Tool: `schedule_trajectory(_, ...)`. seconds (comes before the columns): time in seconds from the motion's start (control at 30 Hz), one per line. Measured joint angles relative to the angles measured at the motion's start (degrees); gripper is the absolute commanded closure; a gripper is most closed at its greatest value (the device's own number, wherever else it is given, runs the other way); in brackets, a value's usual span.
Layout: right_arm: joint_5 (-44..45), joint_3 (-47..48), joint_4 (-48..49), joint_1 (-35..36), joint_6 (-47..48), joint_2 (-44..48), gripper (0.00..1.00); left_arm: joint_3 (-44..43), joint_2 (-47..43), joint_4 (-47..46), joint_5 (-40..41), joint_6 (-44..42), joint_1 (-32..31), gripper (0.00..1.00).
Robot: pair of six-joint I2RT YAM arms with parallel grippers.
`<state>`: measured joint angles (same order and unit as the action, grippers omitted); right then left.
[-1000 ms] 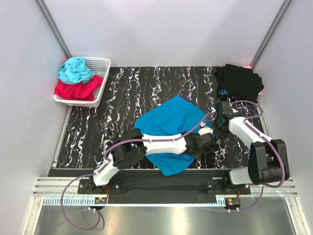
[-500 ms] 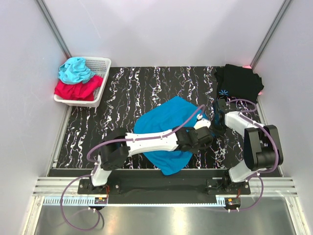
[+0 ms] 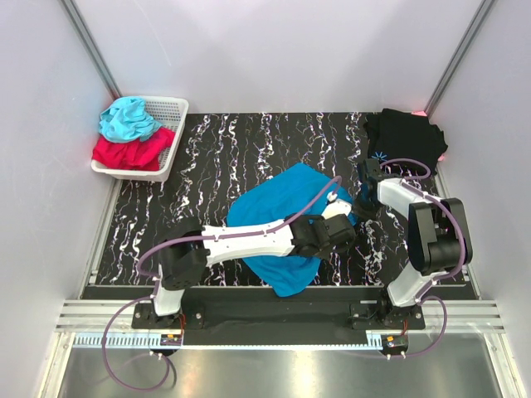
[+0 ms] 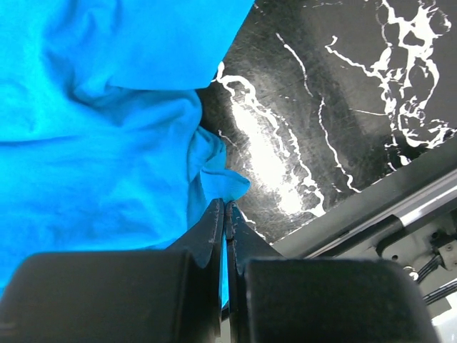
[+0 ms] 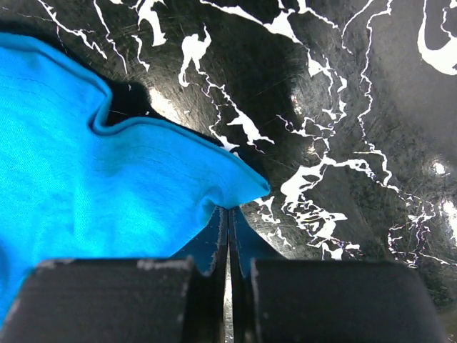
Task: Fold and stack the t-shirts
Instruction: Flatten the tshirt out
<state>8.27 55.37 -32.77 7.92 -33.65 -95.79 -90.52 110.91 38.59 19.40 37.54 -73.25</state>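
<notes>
Black marble worktop (image 3: 216, 157), blue t-shirt (image 3: 282, 203) fold underway: left end effector (image 4: 224, 209) and right end effector (image 5: 228, 214) both clamped on its edge, so the next move is probably a synchronized lift-over.

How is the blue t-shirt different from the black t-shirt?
The blue t-shirt lies rumpled mid-table; the black t-shirt sits in the far right corner. The blue one is plain; the black one shows a small pale starburst. The left tool and right tool pinch the blue one, not the black. Both are cloth.
</notes>
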Motion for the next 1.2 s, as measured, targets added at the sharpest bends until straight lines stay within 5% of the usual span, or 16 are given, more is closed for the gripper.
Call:
schedule_trajectory(0.33,4.0,0.1,-3.2,0.0,0.4,6.8,1.0,1.6,-4.7,3.5,4.7,2.2,0.1,1.0)
schedule_trajectory(0.83,9.0,10.4,-14.7,0.0,3.3,27.6,1.0,6.6,-31.3,19.6,22.8,10.5,10.2,1.0)
schedule_trajectory(1.2,12.2,26.7,-22.7,0.0,5.7,34.4,1.0,-2.6,-39.7,30.8,32.2,9.0,13.2,1.0)
